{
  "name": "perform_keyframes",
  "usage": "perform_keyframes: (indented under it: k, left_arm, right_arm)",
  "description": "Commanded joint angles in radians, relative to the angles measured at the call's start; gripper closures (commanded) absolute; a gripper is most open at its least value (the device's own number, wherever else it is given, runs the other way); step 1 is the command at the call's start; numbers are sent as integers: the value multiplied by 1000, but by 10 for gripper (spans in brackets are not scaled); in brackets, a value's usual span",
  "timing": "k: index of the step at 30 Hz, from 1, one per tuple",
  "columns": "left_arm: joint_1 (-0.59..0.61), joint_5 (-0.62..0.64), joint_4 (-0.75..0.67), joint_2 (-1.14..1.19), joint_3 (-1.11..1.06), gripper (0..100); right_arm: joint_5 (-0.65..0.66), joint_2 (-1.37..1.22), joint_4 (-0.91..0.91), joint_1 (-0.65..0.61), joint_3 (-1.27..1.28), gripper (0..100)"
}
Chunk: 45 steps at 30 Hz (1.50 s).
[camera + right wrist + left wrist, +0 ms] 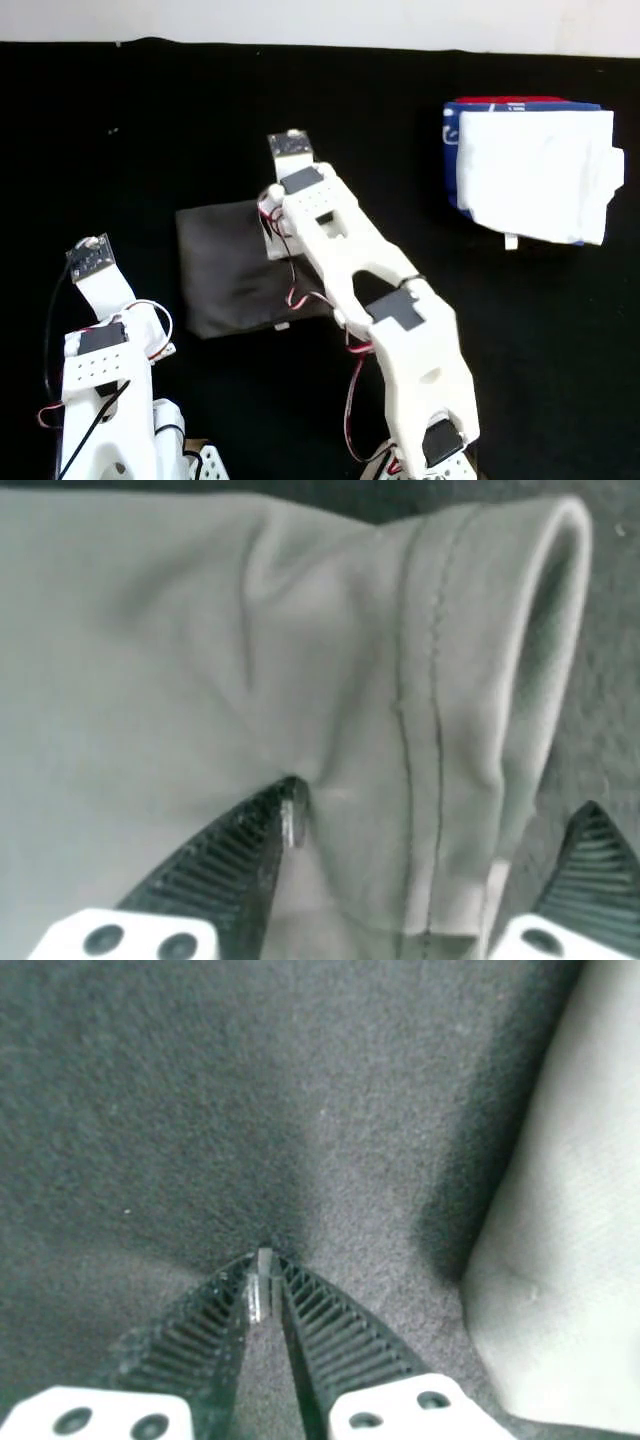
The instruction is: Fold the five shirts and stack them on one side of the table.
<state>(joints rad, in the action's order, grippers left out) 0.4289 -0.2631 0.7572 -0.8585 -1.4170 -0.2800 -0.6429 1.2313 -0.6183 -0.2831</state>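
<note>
The folded stack (530,175), white shirt on top, lies at the far right of the table (150,120), probably to keep one side for finished work. A dark shirt (230,270) lies folded in the middle. The right arm stretches over it, and the right claw (440,825) stands wide, one finger on the cloth, the hem (430,730) between the jaws, likely to pinch it. The left claw (262,1285) is closed on nothing, low over bare table near its base, out of the way.

No legible text; small white tag (511,241) at folded stack (535,170) edge unreadable.
</note>
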Motion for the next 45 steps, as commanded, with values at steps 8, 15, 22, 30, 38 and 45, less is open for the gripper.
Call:
perform_keyframes:
  k: [8, 15, 22, 30, 38, 45]
  left_arm:
    - [7, -3, -23, -7, -2, 992]
    - [7, -3, -23, -7, -2, 992]
    - [7, -3, -23, -7, -2, 992]
    - [7, -3, -23, -7, -2, 992]
    - [7, -3, -23, -7, -2, 992]
    - [7, -3, -23, -7, -2, 992]
  right_arm:
    - [29, -219, 163, 56, -275, 994]
    - [100, -200, 335, 114, -461, 993]
    - [233, -58, 535, 266, -696, 993]
    - [445, 194, 532, 484, -690, 993]
    - [543, 366, 484, 639, -737, 993]
    - [606, 371, 438, 791, -783, 993]
